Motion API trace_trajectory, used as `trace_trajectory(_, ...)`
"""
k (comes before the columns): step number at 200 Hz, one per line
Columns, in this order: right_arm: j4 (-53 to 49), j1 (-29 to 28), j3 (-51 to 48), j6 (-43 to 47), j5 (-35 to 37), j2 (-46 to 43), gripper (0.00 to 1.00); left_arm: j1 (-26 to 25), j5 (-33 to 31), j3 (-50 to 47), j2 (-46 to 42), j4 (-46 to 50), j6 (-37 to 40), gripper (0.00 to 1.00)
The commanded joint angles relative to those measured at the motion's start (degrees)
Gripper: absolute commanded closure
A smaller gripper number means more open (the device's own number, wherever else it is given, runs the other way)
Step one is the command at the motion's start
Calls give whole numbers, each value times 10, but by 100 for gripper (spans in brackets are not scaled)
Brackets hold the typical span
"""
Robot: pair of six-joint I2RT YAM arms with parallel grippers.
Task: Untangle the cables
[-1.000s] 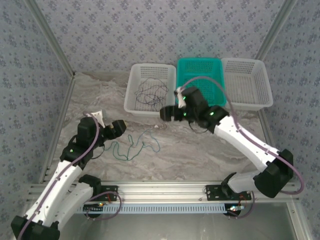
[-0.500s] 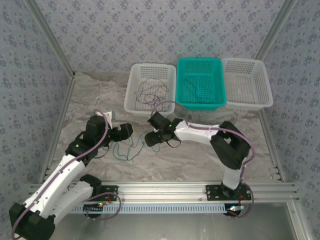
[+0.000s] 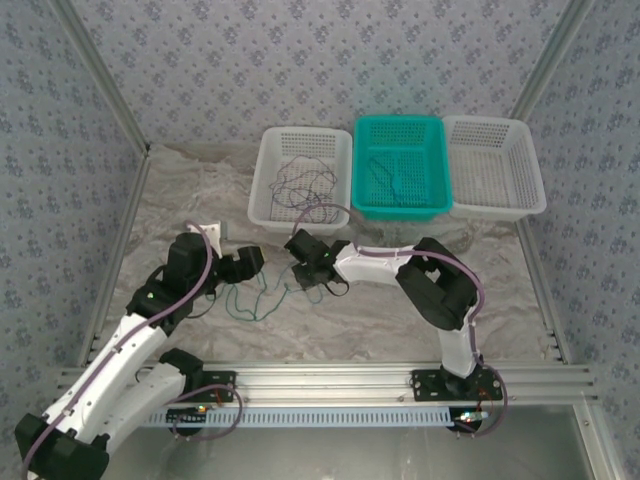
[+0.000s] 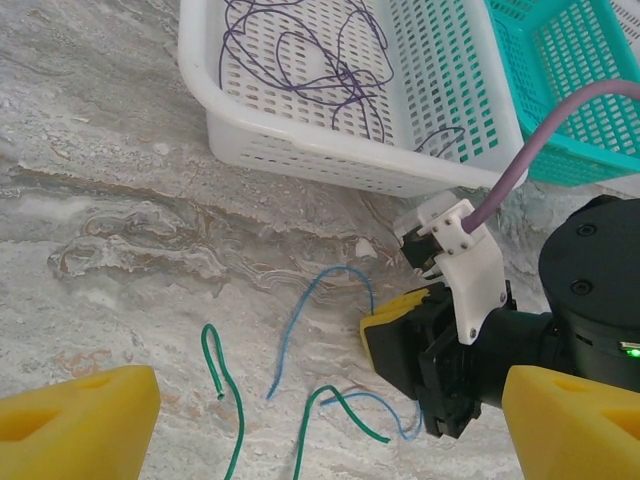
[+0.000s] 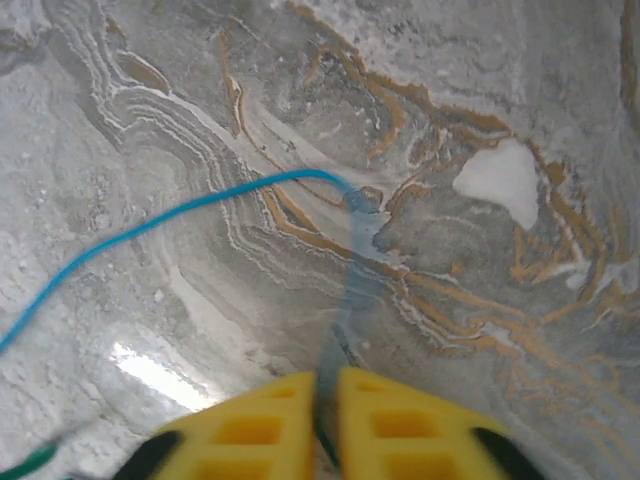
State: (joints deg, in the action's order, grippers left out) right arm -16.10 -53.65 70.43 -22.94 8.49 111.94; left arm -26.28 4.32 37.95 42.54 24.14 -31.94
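My right gripper [image 5: 325, 385] was all but closed. Its two yellow fingers [image 5: 262, 425] stood a hair apart, with the blue cable [image 5: 190, 208] pinched in the slit between them. From that grip the blue cable ran up over the marbled table [image 5: 500, 120], bent sharply and swept away to the left. A scrap of the green cable [image 5: 22, 460] showed at the lower left corner of that wrist's view.

My left gripper [image 4: 320, 440] was wide open and held nothing. Its yellow fingertips [image 4: 75, 420] sat at the two lower corners of its wrist view, with cable lying on the table between them. There the blue cable [image 4: 300, 315] rose in an arch just beside the right gripper [image 4: 420, 350]. The green cable [image 4: 222, 385] lay in loose loops nearer to me, and the two crossed close to the right gripper's fingers.

From above, the left gripper [image 3: 245, 263] and the right gripper [image 3: 305, 275] faced each other over the middle of the table, near one another. The green cable [image 3: 245, 305] squiggled between and in front of them.

Behind them three baskets stood side by side along the far edge. The left basket [image 3: 262, 190] held the purple cable [image 3: 305, 178] in a loose tangle. The teal basket [image 3: 400, 208] held a thin dark cable [image 3: 390, 180]. The right basket [image 3: 500, 208] stood just beside the teal one.
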Motion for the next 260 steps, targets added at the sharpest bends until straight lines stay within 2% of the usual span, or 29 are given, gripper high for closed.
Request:
trace_trajectory(1, -17, -9, -4, -7, -3, -6, 100, -3, 6, 3, 0, -8, 13, 11)
trace_trajectory(24, -12, -8, -16, -3, -5, -58, 100, -3, 29, 2, -4, -12, 25, 11)
trace_trajectory(54, 17, 7, -61, 3, -30, -157, 100, -6, 170, -16, -7, -103, 37, 8)
trace_trajectory(64, 25, 15, -71, 2, -35, -190, 100, -15, 198, -20, -4, -134, 33, 7)
trace_trajectory(112, 37, 92, -78, 15, -21, -318, 100, -96, 209, -3, 22, -217, 46, 5)
trace_trajectory(138, 59, 189, -62, 15, -25, -351, 100, -143, 205, 8, 45, -252, 61, 4)
trace_trajectory(160, 86, 290, -33, 20, -46, -329, 100, -172, 170, 18, 57, -251, 73, 3)
trace_trajectory(180, 87, 365, 28, 24, -49, -263, 100, -182, 148, 23, 58, -244, 71, 3)
trace_trajectory(195, 87, 406, 74, 27, -54, -199, 100, -189, 127, 25, 51, -231, 67, 3)
trace_trajectory(216, 31, 438, 165, 26, -54, -96, 100, -195, 95, 22, 35, -213, 57, 3)
trace_trajectory(221, 14, 441, 188, 23, -51, -75, 91, -196, 86, 20, 30, -207, 55, 3)
trace_trajectory(226, -12, 445, 215, 16, -48, -54, 77, -195, 72, 20, 25, -200, 50, 3)
trace_trajectory(230, -37, 446, 238, 6, -47, -41, 62, -196, 55, 20, 22, -190, 45, 3)
trace_trajectory(234, -64, 448, 263, -4, -45, -29, 53, -195, 33, 22, 19, -176, 36, 3)
trace_trajectory(247, -120, 445, 315, -29, -30, -16, 42, -196, -67, 29, 12, -108, 7, 3)
trace_trajectory(260, -111, 438, 306, -34, -30, -47, 37, -194, -177, 35, 20, -32, -31, 3)
